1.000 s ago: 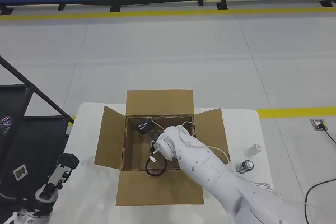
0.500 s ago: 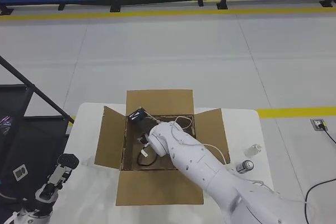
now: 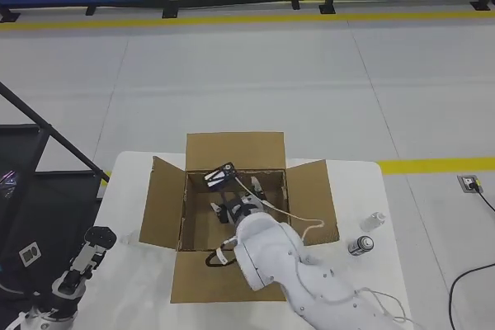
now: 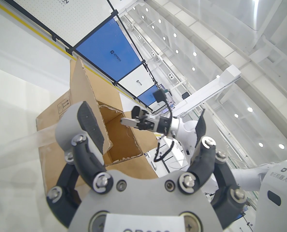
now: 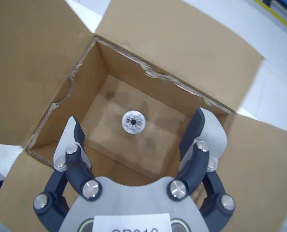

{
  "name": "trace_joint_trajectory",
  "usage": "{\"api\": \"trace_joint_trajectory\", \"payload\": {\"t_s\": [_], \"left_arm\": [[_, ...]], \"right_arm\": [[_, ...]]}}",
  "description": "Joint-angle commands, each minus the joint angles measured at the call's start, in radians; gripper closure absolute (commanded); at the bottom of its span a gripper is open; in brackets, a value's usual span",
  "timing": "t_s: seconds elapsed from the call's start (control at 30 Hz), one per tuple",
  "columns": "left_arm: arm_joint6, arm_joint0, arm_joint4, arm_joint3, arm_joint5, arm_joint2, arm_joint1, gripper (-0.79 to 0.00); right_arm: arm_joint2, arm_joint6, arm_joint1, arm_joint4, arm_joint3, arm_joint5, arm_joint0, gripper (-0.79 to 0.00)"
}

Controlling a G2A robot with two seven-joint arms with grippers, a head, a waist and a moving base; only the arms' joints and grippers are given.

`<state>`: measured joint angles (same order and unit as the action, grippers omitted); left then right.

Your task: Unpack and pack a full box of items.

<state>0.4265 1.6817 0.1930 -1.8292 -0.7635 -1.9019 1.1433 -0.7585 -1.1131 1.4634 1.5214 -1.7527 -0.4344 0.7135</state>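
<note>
White table carries open box, four flaps splayed outward so you get a clear drop from above. Right hand hangs over opening, fingers spread, gripping nothing, aimed down at silver can standing upright mid-floor, apart from walls. Likely you just set it down. Second can and bottle stand on table right of box, probably still to be packed. Left hand sits near-left, released, out of the way.

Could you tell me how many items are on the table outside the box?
2: a clear bottle and, nearer the robot, a can, both on the table right of the box. Others may hide under its flaps.
</note>
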Motion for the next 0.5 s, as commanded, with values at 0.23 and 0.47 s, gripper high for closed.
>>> {"api": "trace_joint_trajectory", "payload": {"t_s": [0.23, 0.47], "left_arm": [[0.000, 0.000, 0.000, 0.000, 0.000, 0.000, 0.000, -0.785], [0.000, 0.000, 0.000, 0.000, 0.000, 0.000, 0.000, -0.785]], "right_arm": [[-0.375, -0.162, -0.090, 0.395, -0.597, -0.019, 0.610, -0.785], [-0.647, -0.048, -0.100, 0.162, -0.586, -0.009, 0.832, -0.785]]}}
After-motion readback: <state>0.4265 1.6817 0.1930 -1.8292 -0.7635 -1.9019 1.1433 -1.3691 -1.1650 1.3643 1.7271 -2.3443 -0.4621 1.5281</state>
